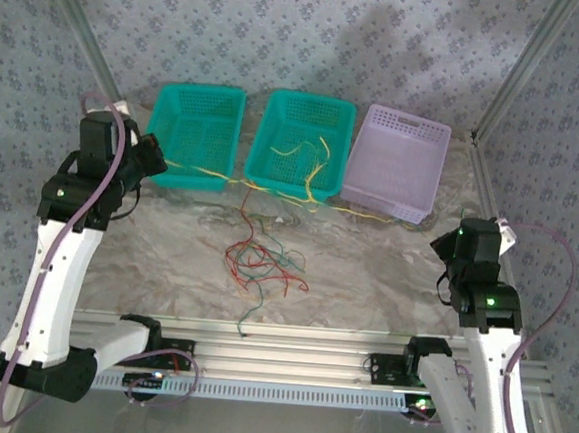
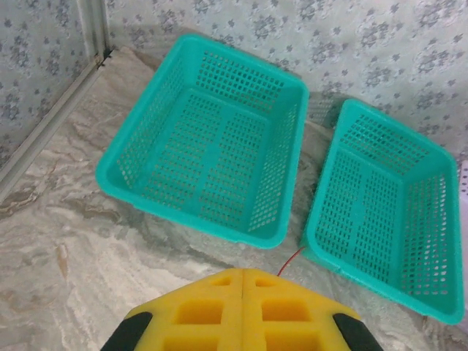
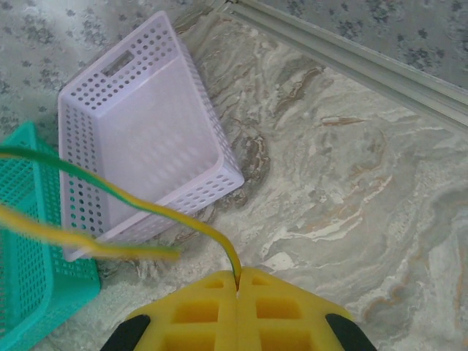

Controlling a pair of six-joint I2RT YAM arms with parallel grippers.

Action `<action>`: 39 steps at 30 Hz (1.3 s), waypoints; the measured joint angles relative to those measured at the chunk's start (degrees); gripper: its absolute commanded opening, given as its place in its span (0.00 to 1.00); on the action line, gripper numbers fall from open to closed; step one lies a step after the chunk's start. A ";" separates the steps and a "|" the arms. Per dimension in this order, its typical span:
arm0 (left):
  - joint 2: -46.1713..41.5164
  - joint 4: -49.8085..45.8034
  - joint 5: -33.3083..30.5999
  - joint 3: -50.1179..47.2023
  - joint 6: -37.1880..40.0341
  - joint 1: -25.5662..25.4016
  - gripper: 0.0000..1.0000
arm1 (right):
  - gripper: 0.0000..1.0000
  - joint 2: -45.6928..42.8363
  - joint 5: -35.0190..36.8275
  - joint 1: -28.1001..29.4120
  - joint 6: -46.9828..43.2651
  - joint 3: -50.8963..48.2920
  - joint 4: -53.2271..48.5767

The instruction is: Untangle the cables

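You have a marbled table (image 1: 385, 274) in front of you, with three baskets in a row along its far edge: a left teal basket (image 1: 204, 88), a middle teal basket (image 1: 314, 98) and a lilac basket (image 1: 413, 118) on the right. The two teal ones sit just beside each other, and the lilac one is tilted slightly.

Your left gripper (image 2: 242, 274) hangs near the front of the left teal basket. Its yellow pads are pressed together, and a thin red strand runs out of sight behind the right-hand one. Your right gripper (image 3: 238, 274) is off to the right of the lilac basket, pads pressed together too, pinching a yellow-green strand that rises out of the seam.

The cables (image 1: 263, 260) lie mostly as a loose red and green tangle on the bare table, in front of the middle teal basket. A few yellow strands curl inside that basket. A long yellow line stretches across the fronts of the baskets, from one gripper towards the other.
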 measured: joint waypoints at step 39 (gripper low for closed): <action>0.17 7.48 1.49 -8.22 -3.26 -10.78 0.00 | 0.47 30.36 -17.94 38.12 -14.60 -5.01 37.62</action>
